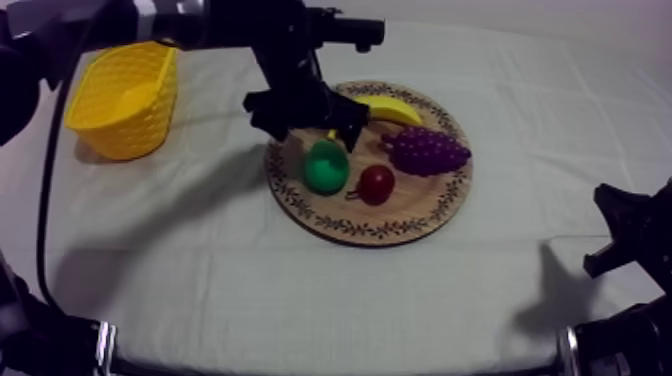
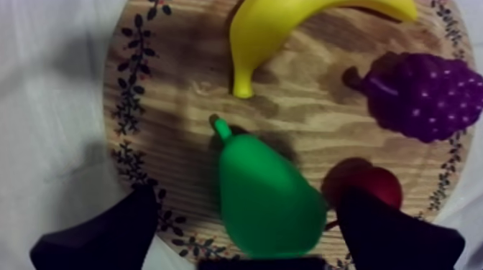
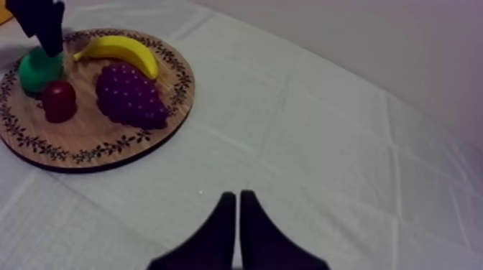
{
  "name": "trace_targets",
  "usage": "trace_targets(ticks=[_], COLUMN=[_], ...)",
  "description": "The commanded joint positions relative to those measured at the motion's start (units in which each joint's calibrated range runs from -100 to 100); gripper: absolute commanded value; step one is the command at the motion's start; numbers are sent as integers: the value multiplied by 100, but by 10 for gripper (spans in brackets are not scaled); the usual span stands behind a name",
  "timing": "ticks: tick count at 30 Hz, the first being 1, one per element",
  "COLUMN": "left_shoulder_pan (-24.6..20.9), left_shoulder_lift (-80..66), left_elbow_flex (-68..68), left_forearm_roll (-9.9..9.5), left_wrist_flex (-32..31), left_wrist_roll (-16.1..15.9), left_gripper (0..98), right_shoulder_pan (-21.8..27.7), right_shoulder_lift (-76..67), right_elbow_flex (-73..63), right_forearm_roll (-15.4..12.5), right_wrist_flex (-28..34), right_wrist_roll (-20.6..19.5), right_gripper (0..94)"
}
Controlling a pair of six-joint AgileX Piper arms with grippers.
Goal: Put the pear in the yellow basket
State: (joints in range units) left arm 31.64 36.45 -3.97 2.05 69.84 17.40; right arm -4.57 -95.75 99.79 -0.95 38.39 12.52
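The green pear (image 2: 266, 194) lies on the round wooden board (image 2: 144, 93), long axis near-to-far, stem toward the yellow banana (image 2: 287, 29). The open left hand (image 2: 248, 240) is above it. A small red fruit (image 2: 366, 183) sits just right. The top view adds the yellow basket (image 1: 125, 95), far left. The right hand (image 3: 238, 197) is closed, empty.

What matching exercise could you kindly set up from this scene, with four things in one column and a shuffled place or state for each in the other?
Column one:
1. pear
2. banana
3. yellow basket
4. right gripper

Column two:
A. shut on nothing, over the bare cloth
B. standing on the cloth, apart from the wooden board
C. lying below the open left gripper
D. at the board's far rim, next to the grapes

Pairs: 1-C, 2-D, 3-B, 4-A.
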Motion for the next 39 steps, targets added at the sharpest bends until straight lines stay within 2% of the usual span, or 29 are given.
trace_targets(ticks=[1, 7, 16, 29, 35, 39], left_shoulder_pan=[-3, -24, 14, 82, 135, 156], left_shoulder_lift=[110, 265, 634, 713, 621, 383], left_elbow_flex=[41, 89, -388, -484, -444, -345], left_forearm_roll=[14, 103, 159, 122, 96, 43], left_wrist_flex=[-20, 3, 571, 753, 764, 766], left_wrist_roll=[-4, -81, -144, -152, -118, -70], left_gripper=[956, 938, 884, 627, 531, 507], right_shoulder_pan=[-2, -2, -2, -2, -2, -2], right_shoulder_lift=[-1, -1, -1, -1, -1, -1], right_elbow_flex=[-1, -1, -1, -1, -1, -1], right_forearm_roll=[0, 0, 0, 0, 0, 0], right_wrist_flex=[0, 0, 0, 0, 0, 0], right_wrist_roll=[1, 1, 1, 1, 1, 1], right_gripper=[3, 3, 3, 3, 3, 3])
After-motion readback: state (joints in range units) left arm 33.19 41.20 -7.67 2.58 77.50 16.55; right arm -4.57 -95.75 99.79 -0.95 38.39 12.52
